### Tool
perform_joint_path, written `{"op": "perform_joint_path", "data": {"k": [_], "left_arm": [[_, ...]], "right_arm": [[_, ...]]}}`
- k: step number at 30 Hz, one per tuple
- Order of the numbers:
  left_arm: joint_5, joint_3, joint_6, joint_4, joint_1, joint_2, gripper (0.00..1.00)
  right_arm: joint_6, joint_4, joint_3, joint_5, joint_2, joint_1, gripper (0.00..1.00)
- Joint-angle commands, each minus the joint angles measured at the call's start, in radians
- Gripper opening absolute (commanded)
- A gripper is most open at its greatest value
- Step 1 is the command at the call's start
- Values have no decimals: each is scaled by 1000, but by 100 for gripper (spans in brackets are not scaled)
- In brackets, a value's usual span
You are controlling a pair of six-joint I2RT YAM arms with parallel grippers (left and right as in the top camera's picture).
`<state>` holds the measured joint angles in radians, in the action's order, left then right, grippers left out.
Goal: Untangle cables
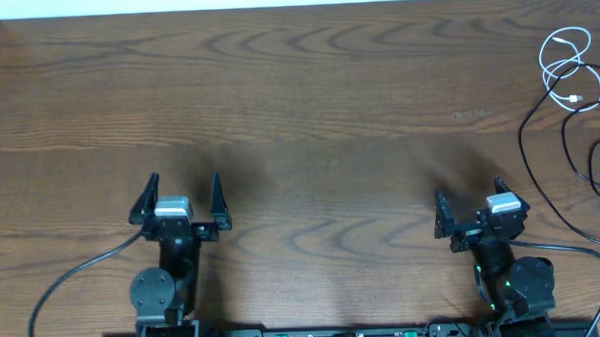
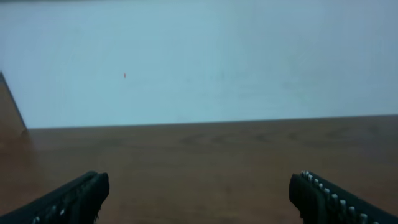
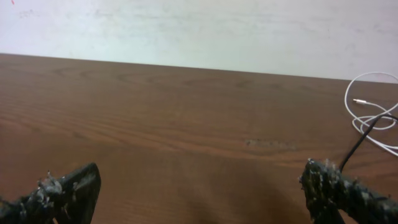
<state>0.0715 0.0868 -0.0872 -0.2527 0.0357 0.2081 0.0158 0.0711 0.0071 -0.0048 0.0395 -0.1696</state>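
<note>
Risk sits at the far right edge of the desk (image 1: 298, 109), where the white cable (image 1: 565, 67) crosses the black cable (image 1: 527, 146): with left pincer (image 1: 183, 183) and right pincer (image 1: 468, 195) both apart and empty, a grab at the crossing could tighten the tangle.

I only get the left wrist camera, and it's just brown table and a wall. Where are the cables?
Observer: The white cable lies in loops at the far right edge of the table.
Kid: And the black one?
Observer: The black cable crosses those white loops, then curves toward the robot along the right side.
Kid: Is the other pincer grabbing them?
Observer: No, the right pincer is open and empty, well short of both cables.
</note>
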Motion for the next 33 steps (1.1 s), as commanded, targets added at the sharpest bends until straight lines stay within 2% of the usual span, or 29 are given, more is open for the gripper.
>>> {"op": "perform_joint_path", "data": {"k": [1,9,33], "left_arm": [[-23,-85,-18,-11,-2,-77,98],[-73,-83,-26,319,-12,-207,98],[-76,-83,-24,326,-20,-203,98]], "right_arm": [[13,4,-2,-5,-2,-8,99],[13,4,-2,-5,-2,-8,99],[13,4,-2,-5,-2,-8,99]]}}
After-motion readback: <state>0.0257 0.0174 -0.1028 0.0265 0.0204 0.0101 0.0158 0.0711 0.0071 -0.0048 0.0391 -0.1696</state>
